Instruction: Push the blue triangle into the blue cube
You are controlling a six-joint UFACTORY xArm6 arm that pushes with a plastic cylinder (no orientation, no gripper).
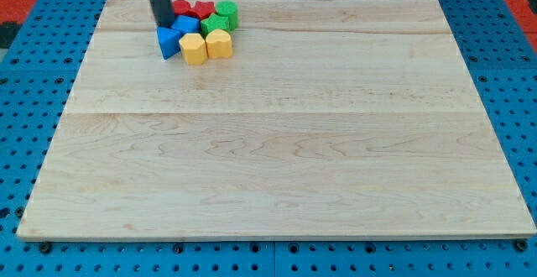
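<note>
The blocks lie in one tight cluster at the view's top left on the wooden board. The blue triangle is at the cluster's left edge, touching the blue cube just up and right of it. My tip stands at the triangle's upper edge, left of the blue cube, and seems to touch the triangle. The dark rod rises from there out of the view's top.
Two yellow blocks sit right of the triangle. Two green blocks and two red blocks are packed behind them. A blue pegboard surrounds the board.
</note>
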